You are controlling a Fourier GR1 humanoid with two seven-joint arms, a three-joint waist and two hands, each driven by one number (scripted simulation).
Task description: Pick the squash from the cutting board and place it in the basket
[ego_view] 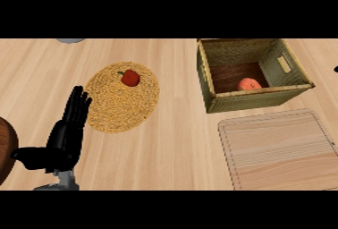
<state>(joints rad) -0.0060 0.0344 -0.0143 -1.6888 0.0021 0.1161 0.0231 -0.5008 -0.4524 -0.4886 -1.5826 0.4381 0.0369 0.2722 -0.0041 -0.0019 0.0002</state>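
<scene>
**Head view: squash in basket, left hand open**

Wooden counter [171,147] filled the frame, with the cutting board [280,150] cut off at the right edge. Beyond the board stood the basket [254,102], its front wall hiding part of the floor inside. A woven mat [122,107] lay to its left. The left hand [66,134] rested at lower left, fingers straight and spread, holding nothing. A dark brown round object [5,147] was cropped by the left edge and could not be identified. A red fruit [130,78] sat on the mat. The squash [249,83] lay inside the basket, well apart from the hand. A grey shape [70,40] was cropped by the top.
</scene>
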